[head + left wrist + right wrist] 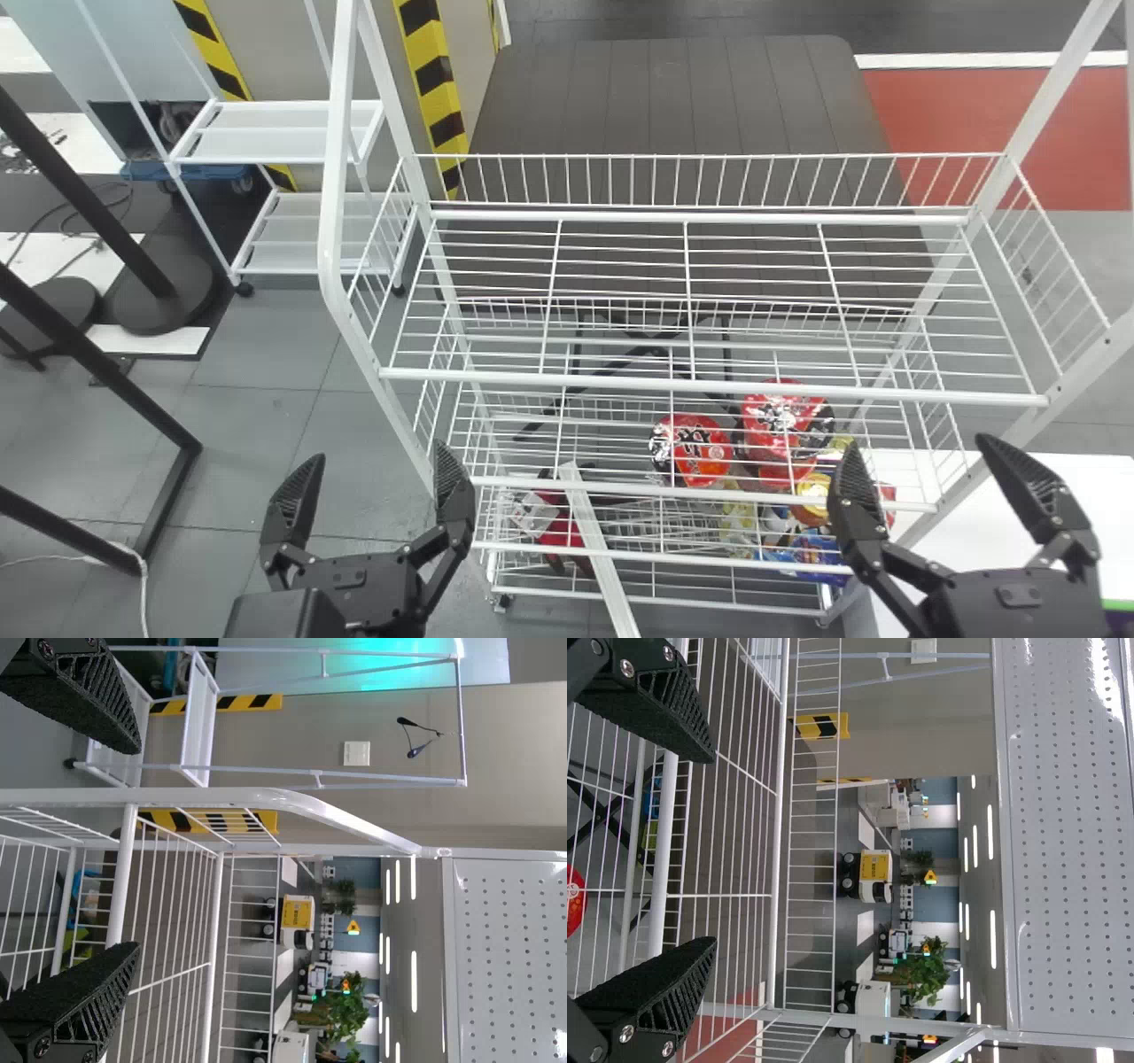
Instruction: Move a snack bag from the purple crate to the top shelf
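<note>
Held the right fingers (855, 492) apart with nothing between, close before the front rail (713, 386) of the top shelf (687, 299). Held the left fingers (454, 483) likewise apart and bare, near the same rail but farther to the robot's left. Caught a purple edge (1120, 605), probably the crate's, to the right of the right fingers and nearer the robot, by the white bench (1107, 505). Judged the snack bag to lie in there, back and down from the right fingers, well apart from the left. Could not tell the run of its long axis. Called, by that lie, for the right arm: back, rightward and down first, then a grip set across the bag. Risked snagging the rail on the return, with a bag hanging low.
</note>
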`<state>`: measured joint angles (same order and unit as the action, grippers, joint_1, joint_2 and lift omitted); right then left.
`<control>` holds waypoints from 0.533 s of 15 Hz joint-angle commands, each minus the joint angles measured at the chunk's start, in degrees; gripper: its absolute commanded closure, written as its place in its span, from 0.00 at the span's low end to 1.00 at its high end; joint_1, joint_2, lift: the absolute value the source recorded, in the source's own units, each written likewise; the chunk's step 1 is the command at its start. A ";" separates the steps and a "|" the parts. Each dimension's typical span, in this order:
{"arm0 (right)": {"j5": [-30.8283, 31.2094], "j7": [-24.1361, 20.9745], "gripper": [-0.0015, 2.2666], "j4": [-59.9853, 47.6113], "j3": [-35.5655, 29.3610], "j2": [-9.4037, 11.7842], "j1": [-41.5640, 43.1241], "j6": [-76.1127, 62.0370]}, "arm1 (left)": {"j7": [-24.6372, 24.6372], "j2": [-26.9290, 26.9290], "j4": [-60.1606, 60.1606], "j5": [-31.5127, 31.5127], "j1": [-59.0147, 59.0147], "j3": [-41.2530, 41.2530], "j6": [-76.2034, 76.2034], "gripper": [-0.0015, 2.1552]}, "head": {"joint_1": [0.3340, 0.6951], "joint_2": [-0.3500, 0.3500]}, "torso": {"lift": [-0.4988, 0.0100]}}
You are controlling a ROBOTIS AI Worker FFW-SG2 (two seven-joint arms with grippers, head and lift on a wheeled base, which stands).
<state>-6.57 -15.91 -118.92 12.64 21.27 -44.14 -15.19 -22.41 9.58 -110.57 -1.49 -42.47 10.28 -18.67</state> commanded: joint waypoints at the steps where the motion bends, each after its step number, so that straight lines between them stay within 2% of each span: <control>1: -0.11 0.00 0.04 -0.26 -1.65 -0.09 -0.68 -1.38 | 0.00 0.00 0.01 0.00 -0.15 0.01 0.00 0.00 | 1.00 0.60 | 0.98; 8: -0.11 0.00 0.03 -0.08 -1.39 -0.09 -1.03 -1.90 | -0.09 0.09 0.01 0.00 -0.42 0.09 -0.17 0.00 | 1.00 0.57 | 0.98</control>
<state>-6.60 -15.91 -119.07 11.25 21.18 -45.17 -17.08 -22.50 9.61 -110.57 -1.49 -42.85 10.37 -18.84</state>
